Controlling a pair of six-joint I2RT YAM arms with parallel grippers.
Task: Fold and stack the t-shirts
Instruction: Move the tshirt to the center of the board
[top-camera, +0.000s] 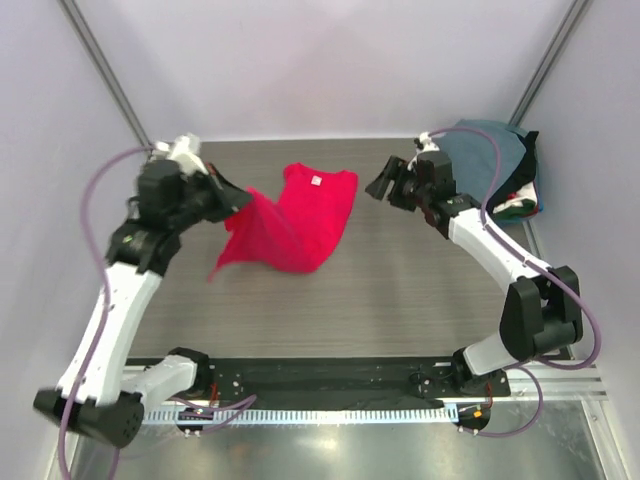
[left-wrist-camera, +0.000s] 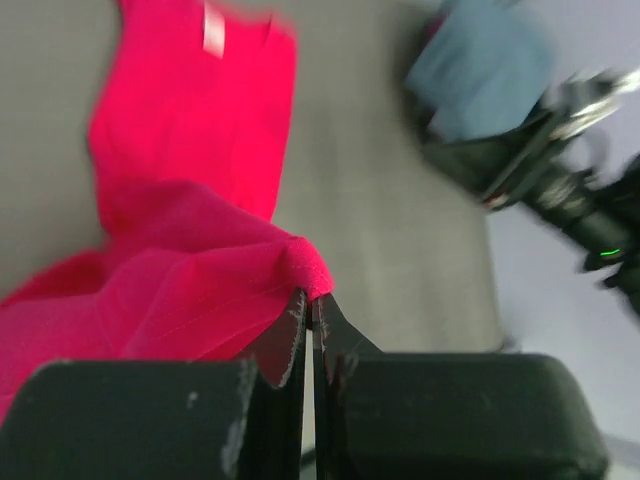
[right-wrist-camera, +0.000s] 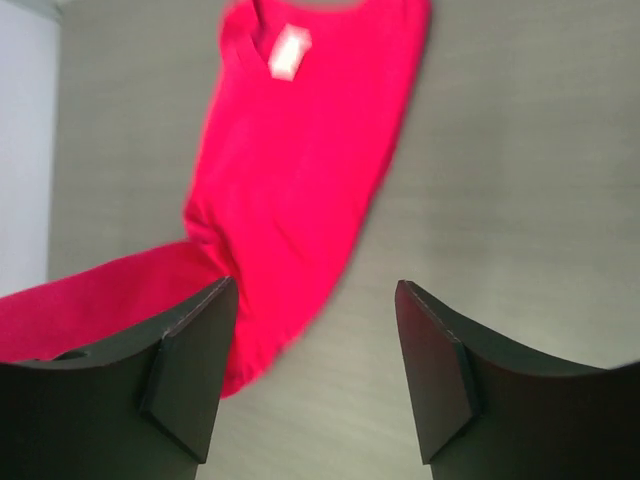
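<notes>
A bright red t-shirt (top-camera: 305, 215) lies partly on the table, collar and white label (right-wrist-camera: 288, 52) toward the back. Its left part is lifted off the surface. My left gripper (top-camera: 240, 196) is shut on a fold of that red cloth (left-wrist-camera: 200, 270), and the fingertips (left-wrist-camera: 300, 310) pinch it at the very edge. To the right of the shirt, my right gripper (top-camera: 384, 181) hovers open above the table, apart from the cloth. The red t-shirt (right-wrist-camera: 300, 180) spreads below and left of its open jaws (right-wrist-camera: 315, 292), which hold nothing.
A pile of other t-shirts (top-camera: 495, 160), slate grey-blue on top with dark and white cloth beneath, sits at the back right corner. It also shows blurred in the left wrist view (left-wrist-camera: 480, 70). White walls close in the table (top-camera: 400, 290) on three sides.
</notes>
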